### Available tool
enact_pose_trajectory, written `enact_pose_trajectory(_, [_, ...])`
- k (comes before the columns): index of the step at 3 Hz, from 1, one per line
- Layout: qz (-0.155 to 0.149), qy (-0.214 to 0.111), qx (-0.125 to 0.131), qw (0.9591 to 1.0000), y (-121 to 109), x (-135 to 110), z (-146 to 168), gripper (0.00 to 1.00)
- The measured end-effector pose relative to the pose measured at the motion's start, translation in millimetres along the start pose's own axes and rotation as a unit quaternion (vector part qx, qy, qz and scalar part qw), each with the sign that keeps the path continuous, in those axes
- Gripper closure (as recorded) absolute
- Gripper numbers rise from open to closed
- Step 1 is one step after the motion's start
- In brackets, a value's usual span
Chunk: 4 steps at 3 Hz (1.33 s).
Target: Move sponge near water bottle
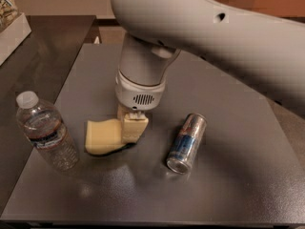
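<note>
The pale yellow sponge [101,136] is just above the dark table, casting a shadow under itself, a short gap right of the water bottle [46,132]. The bottle is clear, with a white cap, and stands upright at the table's left front. My gripper [133,128] comes straight down from the big white arm, and its beige fingers are opening at the sponge's right end. The sponge's right edge is hidden behind the fingers.
A silver-blue drink can [187,142] lies on its side to the right of the gripper. The grey tabletop [228,104] ends close to the front of the view. A darker table [43,56] and a white box [12,27] are at the far left.
</note>
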<state>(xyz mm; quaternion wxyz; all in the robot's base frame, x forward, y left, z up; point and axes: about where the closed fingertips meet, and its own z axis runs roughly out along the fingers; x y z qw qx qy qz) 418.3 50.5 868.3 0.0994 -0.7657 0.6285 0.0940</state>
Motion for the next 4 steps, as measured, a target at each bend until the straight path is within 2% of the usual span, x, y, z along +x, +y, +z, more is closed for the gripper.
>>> enact_pose_trajectory(2, [0.007,0.002,-0.015,0.9999,-0.5,-5.9,15.5,0.13])
enact_pose_trajectory(3, [0.006,0.003,-0.012,0.9999,0.2,-6.7,13.6,0.00])
enact_pose_trajectory(4, [0.006,0.003,-0.012,0.9999,0.2,-6.7,13.6,0.00])
